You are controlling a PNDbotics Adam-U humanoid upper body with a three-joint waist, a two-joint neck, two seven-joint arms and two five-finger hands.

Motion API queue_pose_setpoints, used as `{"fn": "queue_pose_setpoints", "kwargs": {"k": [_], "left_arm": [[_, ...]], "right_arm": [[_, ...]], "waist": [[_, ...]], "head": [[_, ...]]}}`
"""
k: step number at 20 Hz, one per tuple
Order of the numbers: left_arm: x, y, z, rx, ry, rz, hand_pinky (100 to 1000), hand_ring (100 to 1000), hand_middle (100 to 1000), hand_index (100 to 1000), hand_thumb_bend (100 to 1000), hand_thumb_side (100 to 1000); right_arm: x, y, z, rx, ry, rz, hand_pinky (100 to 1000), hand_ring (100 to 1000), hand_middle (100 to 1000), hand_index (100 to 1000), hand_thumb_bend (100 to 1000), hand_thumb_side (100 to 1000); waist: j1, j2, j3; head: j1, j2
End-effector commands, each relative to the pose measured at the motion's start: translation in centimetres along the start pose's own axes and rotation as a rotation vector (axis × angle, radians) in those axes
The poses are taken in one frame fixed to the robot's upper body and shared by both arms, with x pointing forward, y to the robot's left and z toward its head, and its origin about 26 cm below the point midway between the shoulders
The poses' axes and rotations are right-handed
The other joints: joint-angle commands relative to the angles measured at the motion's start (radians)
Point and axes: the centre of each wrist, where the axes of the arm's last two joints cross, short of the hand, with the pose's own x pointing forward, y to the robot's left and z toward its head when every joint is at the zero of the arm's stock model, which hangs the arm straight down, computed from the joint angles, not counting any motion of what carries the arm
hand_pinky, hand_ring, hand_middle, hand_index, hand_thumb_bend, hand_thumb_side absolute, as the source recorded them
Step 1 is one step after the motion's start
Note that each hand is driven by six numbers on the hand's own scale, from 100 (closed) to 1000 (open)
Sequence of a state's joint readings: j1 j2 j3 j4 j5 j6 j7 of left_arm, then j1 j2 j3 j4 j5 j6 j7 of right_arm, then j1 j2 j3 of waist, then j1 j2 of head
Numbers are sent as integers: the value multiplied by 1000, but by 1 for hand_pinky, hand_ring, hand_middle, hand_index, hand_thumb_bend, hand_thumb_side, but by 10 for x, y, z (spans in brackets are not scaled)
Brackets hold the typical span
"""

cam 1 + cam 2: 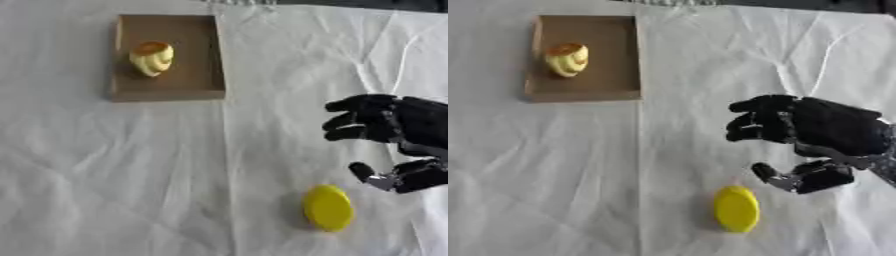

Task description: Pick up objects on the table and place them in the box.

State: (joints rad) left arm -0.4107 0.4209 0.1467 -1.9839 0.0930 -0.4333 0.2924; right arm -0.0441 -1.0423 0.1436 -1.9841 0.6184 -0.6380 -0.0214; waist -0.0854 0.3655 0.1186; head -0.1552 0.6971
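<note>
A wrinkled white cloth (131, 175) is covering the whole table. Nearest the camera, a yellow disc (736, 209) is lying flat on it. Just beyond and to the right of the disc, the right hand (815, 130) is hovering, fingers and thumb spread apart, holding nothing. Far beyond the disc, to its left, a cardboard box (197, 60) is holding a yellow striped object (151, 58).

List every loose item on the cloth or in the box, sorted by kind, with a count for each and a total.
Yellow disc-shaped item on the white cloth: 1
Yellow ridged, shell-like item in the brown box: 1
Total: 2
</note>
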Motion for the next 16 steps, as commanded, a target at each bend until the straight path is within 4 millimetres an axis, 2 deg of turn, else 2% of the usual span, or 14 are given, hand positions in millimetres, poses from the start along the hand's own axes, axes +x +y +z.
{"fn": "queue_pose_setpoints", "kwargs": {"k": [1,4,7,9,10,11,12,13,14,16], "left_arm": [[5,6,-6,-22,-21,-30,860,799,768,852,205,554],[5,8,-4,-22,-12,-36,861,799,771,852,202,556],[5,8,-2,-25,-5,-36,861,799,772,852,200,557],[5,8,-2,-27,-2,-37,861,799,772,852,199,558],[5,8,-1,-27,-1,-37,861,799,772,852,198,559],[5,8,-1,-27,0,-37,861,799,772,852,198,559],[5,8,-1,-27,0,-37,861,800,772,853,197,561],[5,8,-1,-27,1,-35,862,800,772,853,197,561],[5,7,-1,-28,1,-33,862,801,773,853,197,563],[5,6,-1,-29,2,-29,862,805,773,853,196,563]], "right_arm": [[2,-4,1,12,-35,7,909,984,828,927,100,436],[5,1,4,40,-68,-12,920,998,836,946,100,590],[8,7,4,82,-104,-27,931,1000,836,957,100,635],[9,10,5,104,-117,-37,943,1000,834,957,100,627],[10,11,5,117,-122,-39,949,1000,838,963,100,553],[11,12,5,134,-129,-41,951,1000,839,968,100,522],[11,13,5,153,-135,-42,956,1000,840,975,100,409],[12,15,5,174,-142,-48,961,1000,840,978,100,338],[13,16,5,191,-149,-54,962,1000,840,981,130,266],[13,16,4,211,-154,-63,962,1000,840,983,205,185]], "waist": [[2,-29,-8],[2,-37,-19],[3,-42,-23],[3,-42,-23],[3,-42,-23],[3,-42,-23],[3,-41,-23],[3,-41,-23],[2,-40,-23],[2,-40,-23]], "head": [[12,19],[18,29],[20,33],[21,32],[21,33],[21,34],[21,35],[21,36],[21,37],[21,37]]}}
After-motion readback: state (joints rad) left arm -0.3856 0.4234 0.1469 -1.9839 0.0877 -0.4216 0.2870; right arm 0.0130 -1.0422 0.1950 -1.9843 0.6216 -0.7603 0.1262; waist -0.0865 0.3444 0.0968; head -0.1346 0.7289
